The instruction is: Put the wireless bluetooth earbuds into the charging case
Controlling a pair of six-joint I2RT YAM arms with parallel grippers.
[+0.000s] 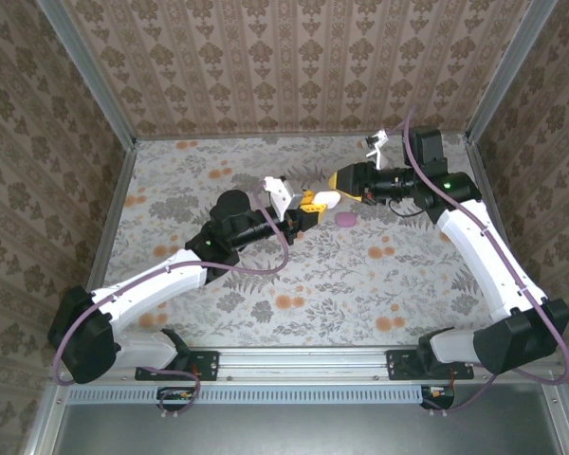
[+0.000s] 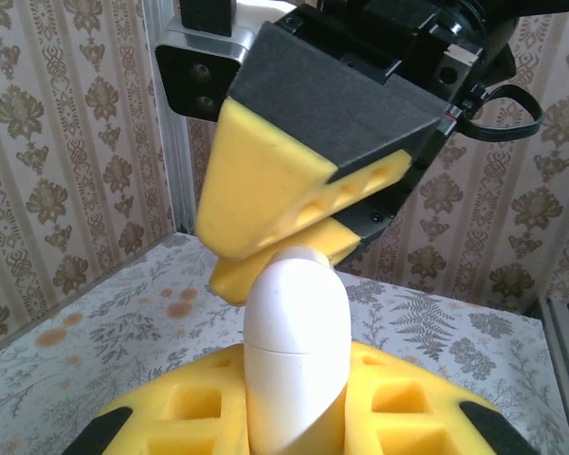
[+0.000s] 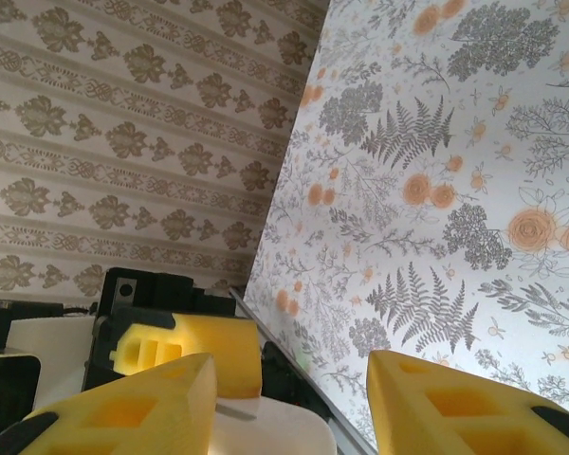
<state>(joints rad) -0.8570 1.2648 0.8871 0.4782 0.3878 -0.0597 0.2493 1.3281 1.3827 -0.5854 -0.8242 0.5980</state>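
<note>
We list white glossy egg-shaped charging case (image 2: 294,351), clamped in left gripper (image 1: 309,204), right gripper (image 3: 292,370) fingers apart astride case top, small pale pink oval object on floral table (image 1: 266,284) just right of case

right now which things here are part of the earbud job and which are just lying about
For the job: white case, gripped by the left tool; right tool, at the case's top.
Just there: pink piece lying loose, probably another case; floral table cover; patterned walls.
</note>
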